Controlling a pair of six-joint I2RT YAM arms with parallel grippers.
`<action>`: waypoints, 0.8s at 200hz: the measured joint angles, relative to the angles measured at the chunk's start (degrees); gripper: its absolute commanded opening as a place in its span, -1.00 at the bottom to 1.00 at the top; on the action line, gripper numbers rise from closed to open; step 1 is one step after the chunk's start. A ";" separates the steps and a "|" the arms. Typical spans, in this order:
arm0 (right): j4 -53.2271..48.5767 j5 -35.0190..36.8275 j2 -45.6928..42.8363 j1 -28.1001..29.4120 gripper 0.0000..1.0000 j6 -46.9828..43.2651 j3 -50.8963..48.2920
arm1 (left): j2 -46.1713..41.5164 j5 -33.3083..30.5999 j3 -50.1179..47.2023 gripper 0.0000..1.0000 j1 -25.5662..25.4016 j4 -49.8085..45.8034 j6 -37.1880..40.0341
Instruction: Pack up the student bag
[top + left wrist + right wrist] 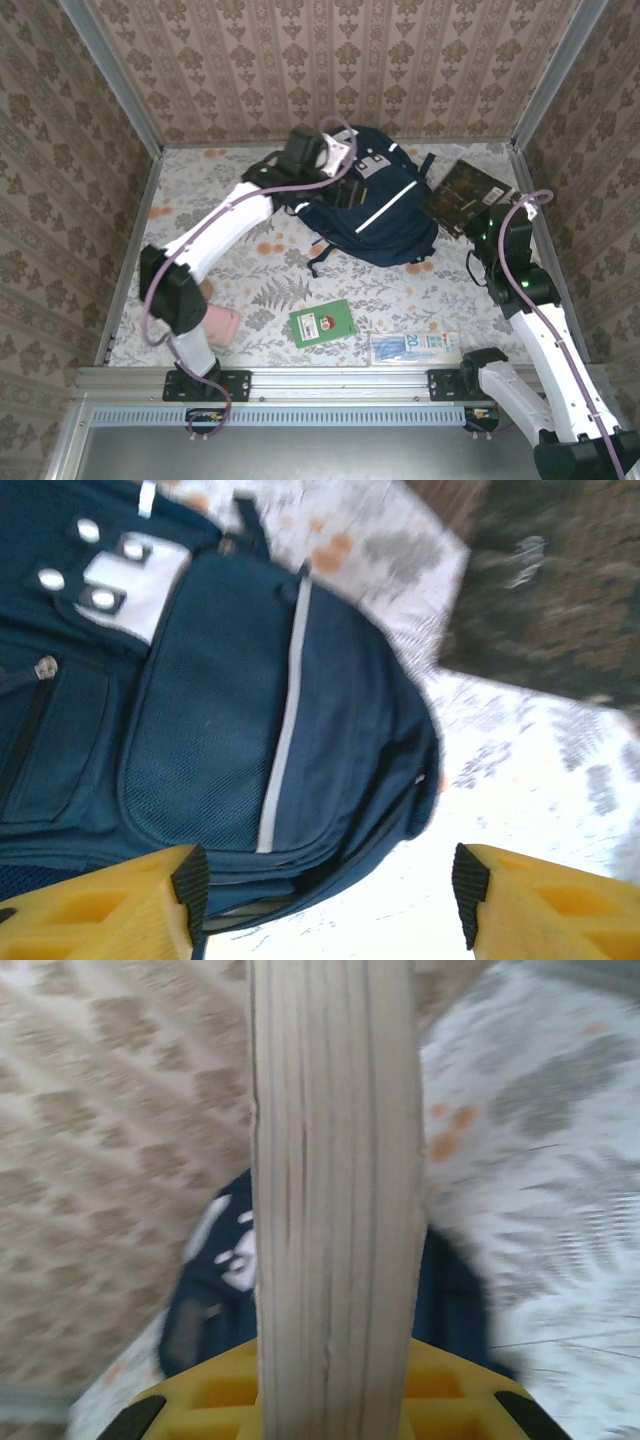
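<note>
— Since the overhead view takes in the whole table [270, 285], where is the student bag [400, 232]?
— Toward the far side, about the middle, lying with its front up. It is navy fabric, with a white stripe [285, 730] running down the front pocket and a pale patch with metal snaps beside that.
— And the left gripper [328, 890]?
— It hangs above the bag's left part. Its yellow fingers [120, 910] stand well apart, black pads facing each other, with nothing between them (only bag fabric and tablecloth beneath).
— The right gripper [325, 1418]?
— Clamped on a book [335, 1190]. Its wrist camera looks straight along the pale page edges, which rise between the yellow fingers. From above, the book's dark cover sits just right of the bag, near the right wall, with the gripper at its near corner.
— Is the book touching the bag?
— I cannot tell; they are very close, at the least.
— Anything else on the table?
— Near the front edge, well apart from the bag, there is a green booklet [322, 322], a flat packet [413, 347] to its right, and a pink thing [222, 325] beside the left arm.
</note>
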 measured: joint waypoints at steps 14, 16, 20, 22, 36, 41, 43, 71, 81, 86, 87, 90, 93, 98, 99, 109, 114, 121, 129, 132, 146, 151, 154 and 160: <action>-3.76 4.46 -0.57 -0.42 -1.00 0.00 0.00 | 6.49 -3.32 5.22 0.41 -1.90 -2.45 1.79; -4.22 5.07 -0.61 -0.42 -1.00 -0.02 0.00 | 7.41 -3.80 5.90 0.41 -2.14 -2.69 1.97; -5.07 6.19 -0.70 -0.52 -1.00 -0.02 0.00 | 9.27 -4.55 7.30 0.41 -2.67 -3.28 2.38; -5.38 6.67 -0.74 -0.55 -1.00 -0.02 0.00 | 9.86 -4.83 7.76 0.41 -2.82 -3.50 2.51; -7.10 9.29 -0.83 -0.72 -1.00 -0.11 0.00 | 15.15 -6.75 11.72 0.43 -4.07 -5.03 3.37; -7.48 9.99 -0.83 -0.83 -1.00 -0.22 0.00 | 16.81 -7.26 12.96 0.43 -4.50 -5.57 3.58; -7.63 10.25 -0.83 -0.90 -1.00 -0.24 0.00 | 17.44 -7.52 13.40 0.43 -4.61 -5.62 3.61; -8.15 11.93 -0.83 -1.62 -1.00 -0.52 0.00 | 25.57 -9.70 20.92 0.46 -6.32 -7.58 4.42; -8.13 11.98 -0.87 -1.86 -1.00 -0.68 -0.02 | 28.30 -10.23 24.41 0.47 -6.78 -8.59 4.66; -8.11 11.98 -0.87 -1.90 -1.00 -0.72 -0.07 | 29.55 -10.51 25.94 0.49 -7.02 -8.76 4.81; -8.11 11.98 -0.87 -1.90 -1.00 -0.72 -0.09 | 29.73 -10.54 26.18 0.49 -7.06 -8.81 4.79; -8.09 11.98 -0.87 -1.90 -1.00 -0.72 -0.11 | 30.34 -10.78 27.04 0.49 -7.13 -8.96 4.83; -8.07 11.96 -0.87 -1.90 -1.00 -0.72 -0.22 | 31.06 -10.93 27.87 0.50 -7.28 -9.14 4.92; -7.98 11.96 -0.87 -1.90 -1.00 -0.72 -0.42 | 31.98 -11.19 29.07 0.51 -7.50 -9.25 5.09; -7.93 11.93 -0.87 -1.90 -1.00 -0.72 -0.44 | 32.20 -11.30 29.40 0.51 -7.54 -9.27 5.11; -7.69 11.89 -0.90 -1.90 -1.00 -0.70 -0.98 | 33.77 -12.11 31.41 0.54 -8.07 -9.55 5.53; -7.54 11.87 -0.90 -1.90 -1.00 -0.70 -1.29 | 34.38 -12.68 32.15 0.56 -8.35 -9.62 5.90; -7.45 11.80 -0.92 -1.90 -1.00 -0.70 -1.75 | 34.97 -13.42 32.81 0.58 -8.74 -9.66 6.38; -7.43 11.69 -0.94 -1.90 -1.00 -0.70 -2.19 | 35.52 -14.36 33.40 0.60 -9.33 -9.77 7.06; -7.41 11.65 -0.98 -1.92 -1.00 -0.70 -2.36 | 35.69 -14.75 33.53 0.61 -9.51 -9.79 7.45; -7.21 11.41 -1.14 -2.05 -1.00 -0.68 -2.99 | 36.61 -16.52 34.23 0.60 -10.58 -9.84 8.81; -7.04 11.37 -1.25 -2.05 -1.00 -0.68 -3.26 | 36.94 -17.11 34.47 0.61 -10.88 -9.81 9.20; -6.91 11.28 -1.31 -2.05 -1.00 -0.68 -3.41 | 37.24 -17.64 34.71 0.61 -11.13 -9.81 9.57; -6.73 11.06 -1.51 -2.10 -1.00 -0.68 -3.67 | 37.70 -18.49 35.10 0.60 -11.50 -9.81 10.08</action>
